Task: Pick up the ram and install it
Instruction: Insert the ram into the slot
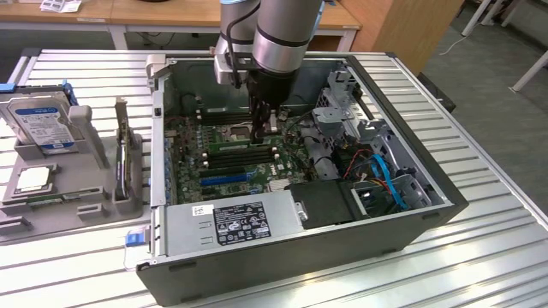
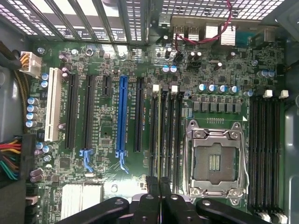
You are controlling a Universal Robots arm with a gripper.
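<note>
Ram [image 2: 160,135] pinched in end effector [image 2: 159,184] at memory slots [image 2: 174,135].

Green motherboard [image 2: 219,79] carries one blue slot [image 2: 122,116], one white slot [image 2: 51,105] and black slots [image 2: 71,112]; the ram [image 2: 159,135] is green, the tool [image 2: 159,183] black, the ribbed bench [image 1: 488,218] silver.

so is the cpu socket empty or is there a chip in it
Empty. In the wrist view the cpu socket shows its bare contact field inside the metal frame, with no chip seated.
</note>
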